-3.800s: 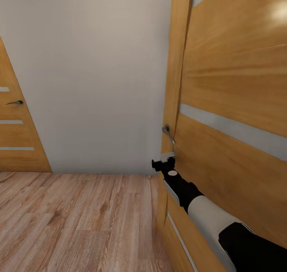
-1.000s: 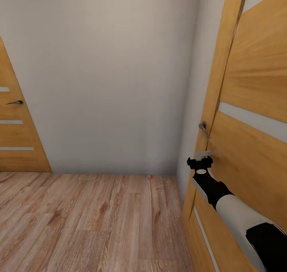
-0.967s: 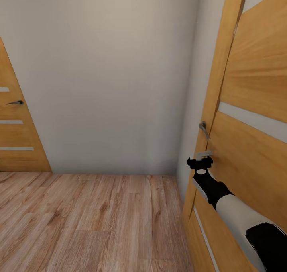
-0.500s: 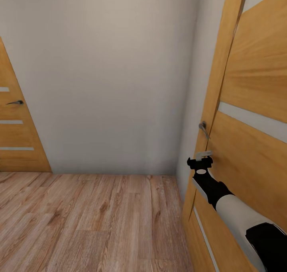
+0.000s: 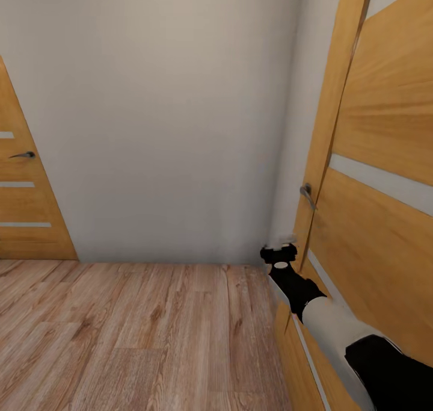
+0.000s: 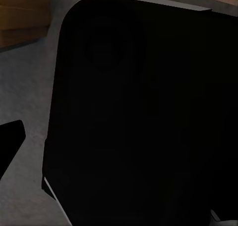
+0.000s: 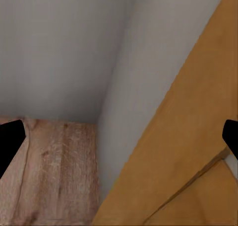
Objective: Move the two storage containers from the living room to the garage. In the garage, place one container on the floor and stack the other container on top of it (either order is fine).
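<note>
1. The right gripper [image 5: 280, 242] hangs just beside the edge of the wooden door [image 5: 385, 218], below the metal door handle [image 5: 307, 194], touching neither.
2. In the right wrist view its dark fingertips [image 7: 10, 141] stand wide apart, grasping nothing.
3. The left gripper's state cannot be told; a dark panel [image 6: 139, 116] blocks its camera.
4. Wood plank floor [image 5: 132, 333] meets a plain grey wall [image 5: 162, 116]; a second door [image 5: 24, 194] stands at the far left.

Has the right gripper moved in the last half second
Yes. The right gripper has pulled away from the door, toward the view's left and lower, now farther below the door handle.
</note>
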Available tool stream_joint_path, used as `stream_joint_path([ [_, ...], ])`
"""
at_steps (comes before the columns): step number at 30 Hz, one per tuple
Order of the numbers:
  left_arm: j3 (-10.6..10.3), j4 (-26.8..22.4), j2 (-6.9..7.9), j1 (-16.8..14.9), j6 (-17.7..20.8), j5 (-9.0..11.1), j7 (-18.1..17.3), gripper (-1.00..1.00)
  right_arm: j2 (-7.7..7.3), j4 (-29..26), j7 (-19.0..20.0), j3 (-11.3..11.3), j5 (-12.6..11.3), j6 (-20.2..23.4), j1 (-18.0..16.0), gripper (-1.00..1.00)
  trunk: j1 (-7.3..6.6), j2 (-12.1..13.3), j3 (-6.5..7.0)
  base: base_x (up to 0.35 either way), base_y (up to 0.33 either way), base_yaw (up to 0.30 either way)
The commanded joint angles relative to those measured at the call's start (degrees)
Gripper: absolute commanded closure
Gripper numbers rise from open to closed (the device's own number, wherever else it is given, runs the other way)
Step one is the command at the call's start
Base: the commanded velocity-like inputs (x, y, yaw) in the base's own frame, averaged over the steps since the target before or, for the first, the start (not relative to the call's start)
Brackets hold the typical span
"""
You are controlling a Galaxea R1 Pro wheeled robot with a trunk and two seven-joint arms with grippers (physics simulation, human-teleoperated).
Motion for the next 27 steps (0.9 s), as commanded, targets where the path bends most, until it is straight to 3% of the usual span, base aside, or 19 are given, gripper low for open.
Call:
stream_joint_path([
  [1, 0.0, 0.0, -0.01, 0.0, -0.1, 0.3, 0.0, -1.00, 1.18, 2.7, -0.3, 0.5, -0.5, 0.2, -0.1, -1.00, 0.00, 0.0, -0.05, 0.000, 0.000, 0.000],
  [3, 0.0, 0.0, -0.01, 0.0, -0.1, 0.3, 0.1, -1.00, 2.67, 7.4, 0.3, 0.5, -0.5, -0.1, -0.1, -1.00, 0.00, 0.0, -0.05, 0.000, 0.000, 0.000],
  [4, 0.0, 0.0, -0.01, 0.0, -0.1, 0.3, 0.0, -1.00, 4.37, 18.5, 4.1, 0.5, -0.6, -2.2, -0.1, -1.00, 0.00, 0.0, -0.05, 0.000, 0.000, 0.000],
  [7, 0.0, 0.0, -0.01, 0.0, -0.1, 0.4, 0.0, -1.00, 4.50, 23.5, 8.9, 0.4, -0.5, -4.2, 0.8, -1.00, 0.00, 0.0, -0.05, 0.000, 0.000, 0.000],
  [12, 0.0, 0.0, -0.01, 0.0, -0.1, 0.4, 0.0, -1.00, 4.38, 25.0, 12.7, 0.6, 0.7, -5.0, 10.0, -1.00, 0.00, 0.0, -0.05, 0.000, 0.000, 0.000],
  [15, 0.0, 0.0, -0.01, 0.0, -0.1, 0.4, 0.1, -1.00, 4.37, 25.1, 13.0, 0.6, 2.5, -5.5, 13.2, -1.00, 0.00, 0.0, -0.05, 0.000, 0.000, 0.000],
  [22, 0.0, 0.0, -0.01, 0.0, -0.1, 0.4, 0.1, -1.00, 4.08, 25.1, 13.1, 0.6, 4.0, -6.6, 15.6, -1.00, 0.00, 0.0, -0.05, 0.000, 0.000, 0.000],
  [27, 0.0, 0.0, -0.01, 0.0, -0.1, 0.3, 0.1, -1.00, 3.46, 25.1, 13.2, 0.6, 4.1, -7.6, 19.8, -1.00, 0.00, 0.0, -0.05, 0.000, 0.000, 0.000],
])
